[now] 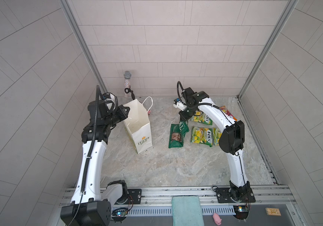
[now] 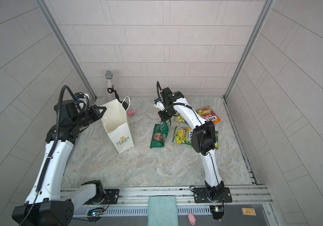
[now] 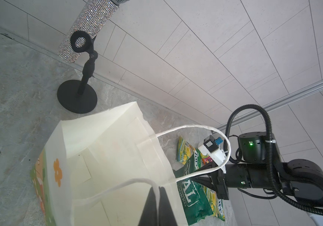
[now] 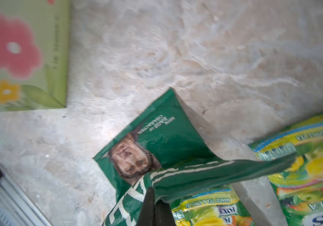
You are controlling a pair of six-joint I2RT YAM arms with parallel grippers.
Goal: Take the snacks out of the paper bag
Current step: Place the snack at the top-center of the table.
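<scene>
My left fingers [image 3: 149, 211] are pinched tight on 1 white cord handle [image 3: 117, 187] of the paper bag [image 1: 139, 125]. The bag stands open on the table [image 1: 156, 166]. My right fingers [image 4: 148, 207] squeeze the top edge of the green crisp bag [image 1: 177, 137]. That end is lifted and the other end lies on the table. 3 yellow packets [image 1: 201, 135] and 1 red packet [image 2: 208, 115] lie near it.

Open tabletop [image 1: 156, 166] in front — paper bag [image 1: 143, 137], snacks [image 1: 201, 135] beyond

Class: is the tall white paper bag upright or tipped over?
Upright: the white paper bag stands on its base, mouth open upward.
</scene>
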